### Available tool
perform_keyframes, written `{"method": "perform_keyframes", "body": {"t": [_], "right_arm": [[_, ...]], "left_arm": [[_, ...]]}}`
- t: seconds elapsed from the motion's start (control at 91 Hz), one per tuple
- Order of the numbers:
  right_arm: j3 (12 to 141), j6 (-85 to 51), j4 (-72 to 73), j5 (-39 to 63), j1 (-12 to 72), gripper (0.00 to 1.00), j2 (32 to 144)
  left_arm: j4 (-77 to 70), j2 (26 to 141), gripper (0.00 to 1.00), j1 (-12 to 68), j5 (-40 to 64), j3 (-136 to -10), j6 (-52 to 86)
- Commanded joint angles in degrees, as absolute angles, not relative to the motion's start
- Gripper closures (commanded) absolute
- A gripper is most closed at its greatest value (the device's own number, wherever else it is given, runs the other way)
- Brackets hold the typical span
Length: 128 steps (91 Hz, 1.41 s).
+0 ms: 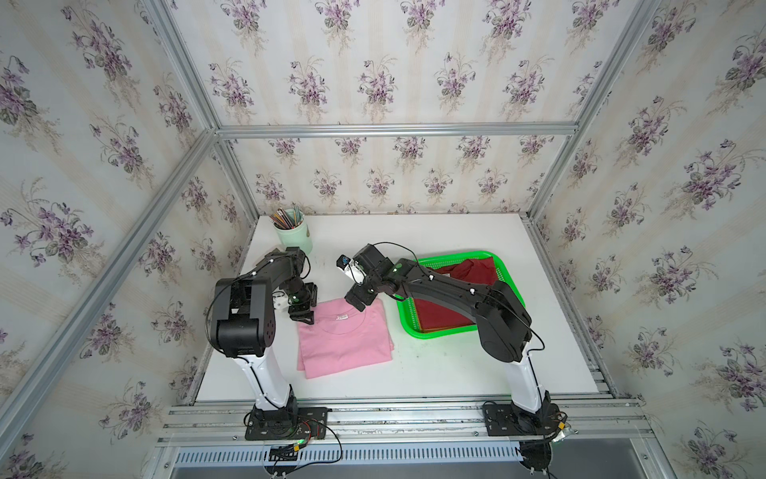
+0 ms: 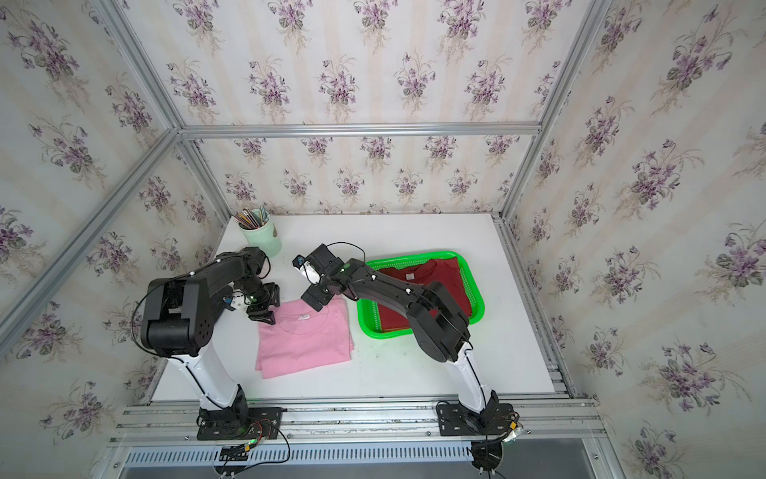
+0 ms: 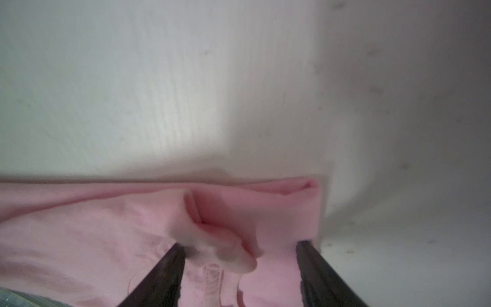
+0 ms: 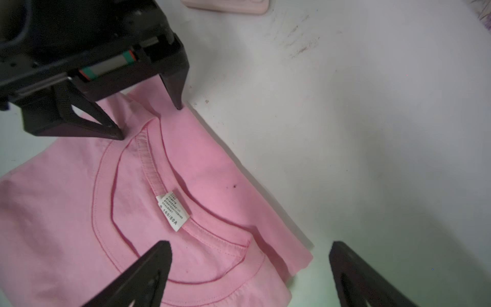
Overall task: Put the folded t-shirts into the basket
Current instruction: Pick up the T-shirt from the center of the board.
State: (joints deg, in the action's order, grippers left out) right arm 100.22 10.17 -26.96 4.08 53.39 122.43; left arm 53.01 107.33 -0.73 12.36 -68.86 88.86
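Right wrist view: left claw (image 4: 148, 122) part open, straddling pink shirt (image 4: 66, 212) collar corner; right claw (image 4: 249, 244) wide open over other corner. Shirt flat toward table (image 1: 414, 236) left edge, beside basket (image 1: 435, 334) holding red shirt (image 1: 439, 315). Risk: pinching top layer only, fold spills open.

Both top views are bright, evenly lit, bent at the edges. The left wrist view blurs the pink shirt (image 3: 106, 239), its worktop (image 3: 159, 93) half shadowed. The right wrist view is sharper.

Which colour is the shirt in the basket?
Dark red shirt, clearest in a top view.
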Motion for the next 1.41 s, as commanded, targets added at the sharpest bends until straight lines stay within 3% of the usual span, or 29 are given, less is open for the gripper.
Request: {"method": "perform_keyframes", "body": {"t": [0.0,0.099,0.187,0.385,0.549,0.659,0.857,1.033,1.22,1.396], "right_arm": [[101.26,8.88,-31.35,7.5,53.02,0.03,123.82],[101.66,8.7,-31.91,8.35,52.5,0.03,124.78],[102.45,8.53,-32.92,8.61,52.09,0.03,125.51],[103.38,8.7,-33.83,9.24,52.03,0.04,125.12],[103.58,8.77,-34.01,9.59,52.03,0.04,124.05],[103.56,9.04,-33.93,9.17,52.03,0.04,123.98],[104.3,9.46,-34.56,8.77,52.03,0.04,125.41],[105.58,12.32,-36.75,8.85,52.03,0.03,127.79],[108.19,16.36,-40.06,9.51,51.29,0.03,130.62],[108.95,20.99,-45.24,18.26,49.11,0.01,131.65]], "left_arm": [[55.15,108.73,0.39,-0.69,10.73,-69.02,90.18],[56.03,109.79,0.59,-0.69,9.63,-69.18,90.09],[56.53,109.44,0.6,-0.6,6.58,-69.26,89.26],[56.64,107.48,0.28,-0.62,4.58,-71.86,85.38],[57.43,106.43,0.13,-0.61,3.56,-74.5,84.68],[55.62,106.53,0.06,-0.62,4.13,-74.62,84.79],[54.98,110.94,0.06,-0.61,8.08,-74.4,85.58],[55.66,113.21,0.32,-0.61,11.05,-73.34,85.69],[55.79,111.0,0.68,-0.69,10.15,-71.41,85.33],[54.93,110.28,0.85,-0.62,9.57,-73.26,77.66]]}}
